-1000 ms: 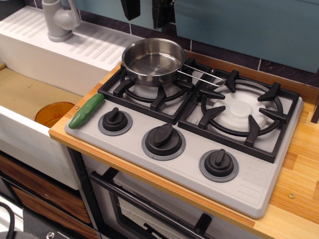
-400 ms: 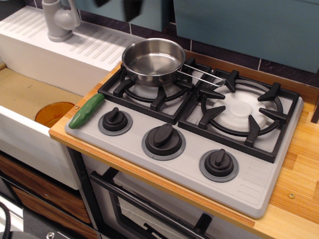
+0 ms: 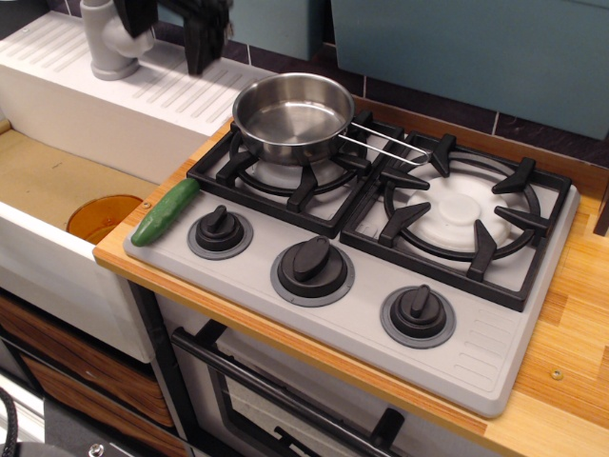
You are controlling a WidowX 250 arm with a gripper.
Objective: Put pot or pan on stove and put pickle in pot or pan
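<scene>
While the pickle (image 3: 165,211) hugs the stove's (image 3: 495,367) left edge, the gripper (image 3: 171,24) hovers.

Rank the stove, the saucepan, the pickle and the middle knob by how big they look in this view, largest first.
1. Stove, by far the largest.
2. Saucepan.
3. Middle knob.
4. Pickle. The pickle looks longer but thinner, and the knob with its grey ring covers a larger area.

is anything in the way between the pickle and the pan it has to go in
Nothing visible blocks it. The pickle lies at the stove's front left corner, and the pan sits empty and uncovered on the left burner. Only the burner grate and a knob lie between, both low. The claw hangs above, left of the pan.
</scene>
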